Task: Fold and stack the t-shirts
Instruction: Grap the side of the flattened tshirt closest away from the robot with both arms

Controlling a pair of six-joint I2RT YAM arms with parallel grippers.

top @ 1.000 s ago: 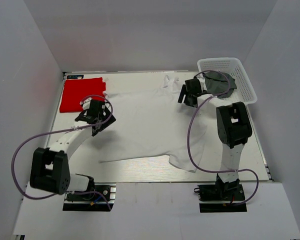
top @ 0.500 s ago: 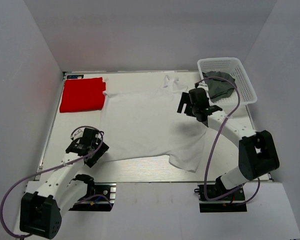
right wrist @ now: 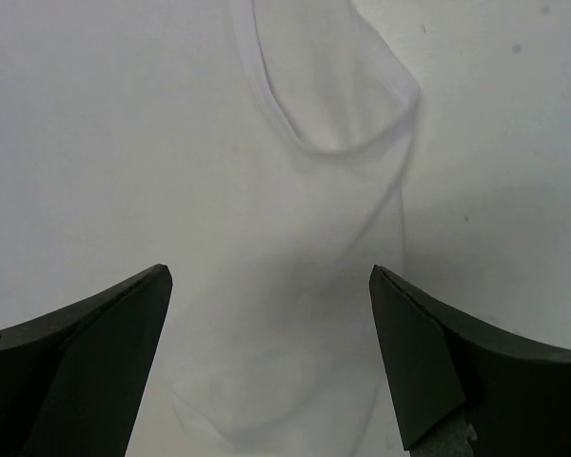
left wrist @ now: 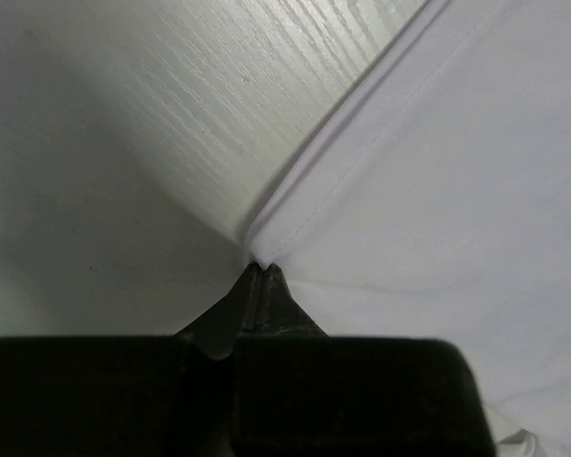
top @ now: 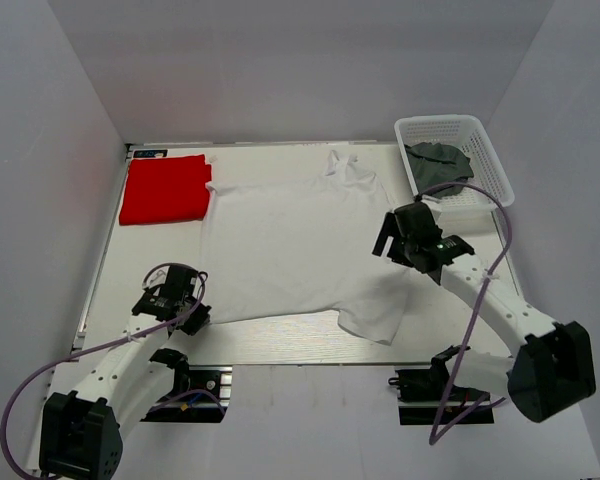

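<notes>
A white t-shirt point(top: 290, 240) lies spread flat across the middle of the table. My left gripper point(top: 196, 318) is at its near left hem corner. In the left wrist view its jaws point(left wrist: 262, 267) are shut, with that corner of the white t-shirt point(left wrist: 438, 190) pinched at their tips. My right gripper point(top: 388, 240) hovers open over the shirt's right side. In the right wrist view a sleeve of the white t-shirt point(right wrist: 314, 190) lies between the wide-apart fingers point(right wrist: 133, 314). A folded red t-shirt point(top: 164, 188) rests at the far left. A dark grey-green t-shirt point(top: 438, 160) sits in the basket.
A white plastic lattice basket point(top: 490, 150) stands at the far right corner. White walls close the table in on the left, back and right. The purple cables of both arms loop near the front edge.
My left arm came back from beside the red t-shirt to the white shirt's near left corner, and its jaws shut there. My right arm rose from low over the shirt's far right part and came nearer the front.
</notes>
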